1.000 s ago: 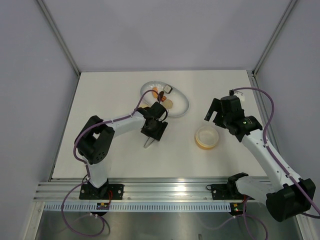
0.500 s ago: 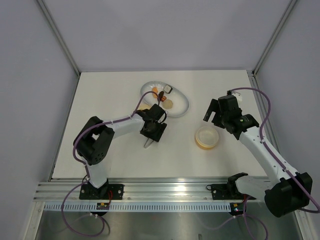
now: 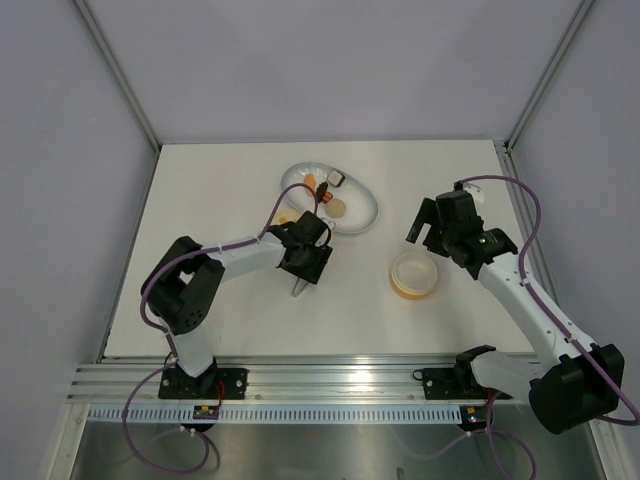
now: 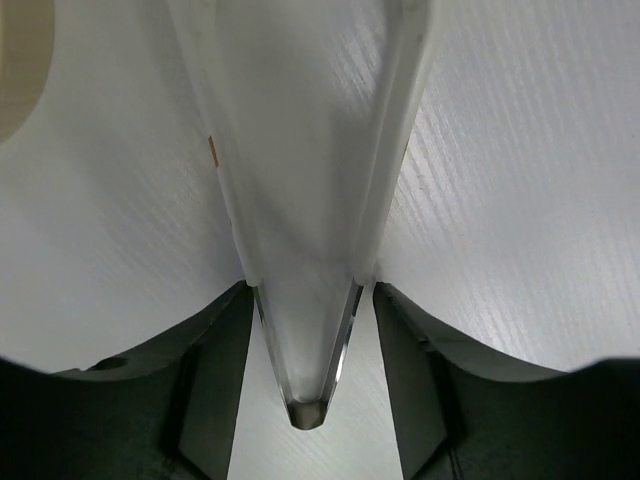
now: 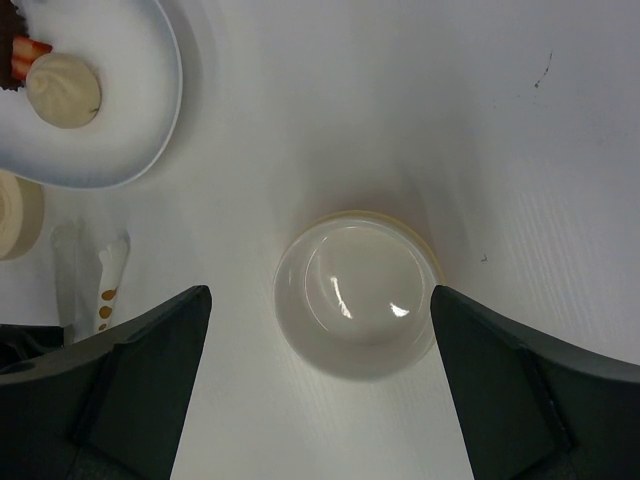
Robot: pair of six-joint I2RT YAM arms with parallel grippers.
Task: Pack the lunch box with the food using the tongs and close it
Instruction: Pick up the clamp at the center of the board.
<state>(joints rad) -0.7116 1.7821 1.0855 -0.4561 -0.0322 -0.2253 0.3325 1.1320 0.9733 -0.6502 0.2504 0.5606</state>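
The silvery tongs lie on the table with their joined end toward my left wrist and their white-sleeved legs spreading away. My left gripper straddles them, with a finger against each leg where the sleeves begin. From above, only the tongs' joined end pokes out below that gripper. The lunch box, a pale-yellow round tub, stands open and empty, straight below my right gripper, whose fingers are spread less wide than the tub. The food sits in the white oval dish.
A beige round piece and a reddish-dark one lie in the dish. The round lid rests beside the dish's near left rim, close to the left arm. Grey walls surround the table; a rail runs along its near edge.
The left gripper's jaws have narrowed around the tongs and the left arm has settled slightly. The right gripper shifted a little early on, then held still above the tub.
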